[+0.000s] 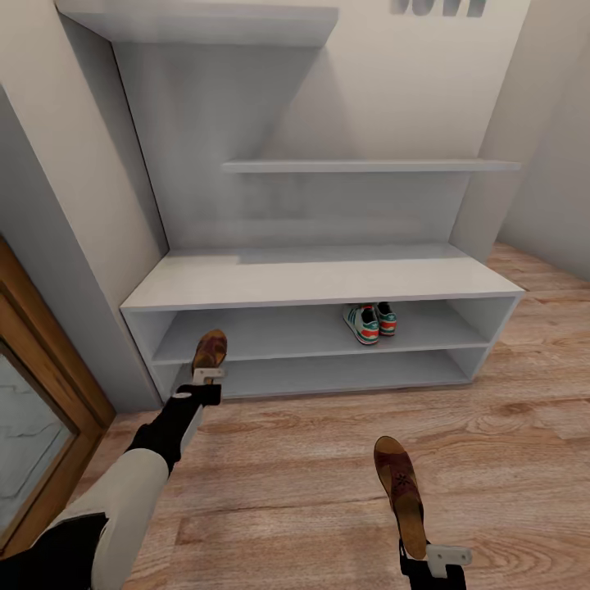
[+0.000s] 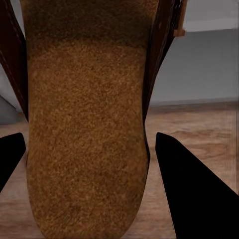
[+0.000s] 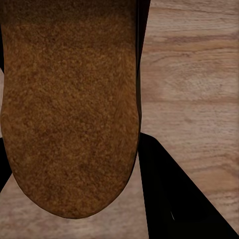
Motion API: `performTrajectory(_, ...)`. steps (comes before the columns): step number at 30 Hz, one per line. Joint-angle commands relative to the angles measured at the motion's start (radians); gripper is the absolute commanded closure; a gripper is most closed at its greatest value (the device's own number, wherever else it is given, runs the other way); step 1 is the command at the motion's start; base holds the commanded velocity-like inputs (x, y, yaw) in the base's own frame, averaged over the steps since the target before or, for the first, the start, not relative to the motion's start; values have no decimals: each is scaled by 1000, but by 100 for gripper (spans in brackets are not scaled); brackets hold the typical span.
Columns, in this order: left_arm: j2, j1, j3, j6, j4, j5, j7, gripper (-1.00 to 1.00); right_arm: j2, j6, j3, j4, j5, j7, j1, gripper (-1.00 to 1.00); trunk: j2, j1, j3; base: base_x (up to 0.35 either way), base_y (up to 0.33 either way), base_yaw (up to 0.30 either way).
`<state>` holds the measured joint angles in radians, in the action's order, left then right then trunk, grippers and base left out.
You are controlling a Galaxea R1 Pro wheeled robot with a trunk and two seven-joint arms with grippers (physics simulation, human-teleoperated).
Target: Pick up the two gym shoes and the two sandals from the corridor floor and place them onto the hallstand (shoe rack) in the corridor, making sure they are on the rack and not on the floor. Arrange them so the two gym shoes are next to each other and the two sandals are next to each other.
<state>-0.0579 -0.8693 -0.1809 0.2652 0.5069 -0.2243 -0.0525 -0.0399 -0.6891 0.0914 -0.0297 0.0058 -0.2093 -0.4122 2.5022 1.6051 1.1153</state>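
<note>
The rack (image 1: 319,283) is seen ahead of both claws, a long bench with two open shelves beneath and stepped shelves above; its bench top lies bare. The floor (image 1: 508,426) stretches between the rack and the robot, and no footwear is seen lying loose on it. On the upper open shelf, well beyond the right claw and toward the rack's right half, the two gym shoes (image 1: 369,321) are set side by side and touching, so that half of the task is judged done. The sandals are left to place. The left sandal (image 1: 210,351) is between the left claw's open fingers, heel in the jaws and toe pointed up at the shelf edge just ahead; in the left wrist view its footbed (image 2: 87,124) is seen between the two dark fingers (image 2: 191,194), which are open and clear of its sides. The right sandal (image 1: 400,492) is gripped by its heel in the right claw (image 1: 433,559) and carried above the floor, well short of the rack (its sole (image 3: 69,104) is seen against bare planks in the right wrist view). Both sandals remain to be laid on the rack next to each other; the left one is judged much the nearer to its place.
</note>
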Motion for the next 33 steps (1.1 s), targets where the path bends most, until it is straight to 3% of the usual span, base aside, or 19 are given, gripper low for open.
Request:
performTrajectory(1, -2, -6, 0, 11, 2, -13, 2, 100, 0, -1, 8, 1, -3, -7, 0, 100, 0, 0, 1, 0, 0, 0)
performTrajectory(7, -6, -40, 32, 43, 5, -11, 2, 100, 0, -1, 8, 1, -3, -9, 0, 100, 0, 0, 1, 0, 0, 0)
performTrajectory(8, -6, -82, 32, 257, 8, -11, 2, 100, 0, -1, 8, 1, -3, -9, 0, 100, 0, 0, 1, 0, 0, 0)
performTrajectory(29, 2, -81, 27, 285, 44, -9, 3, 100, 0, -1, 7, 1, -4, -10, 0, 100, 0, 0, 1, 0, 0, 0)
performTrajectory(33, 1, -84, 26, 285, 44, -9, 3, 100, 0, -1, 7, 1, -5, -10, -1, 100, 1, 2, 19, 0, 0, 0)
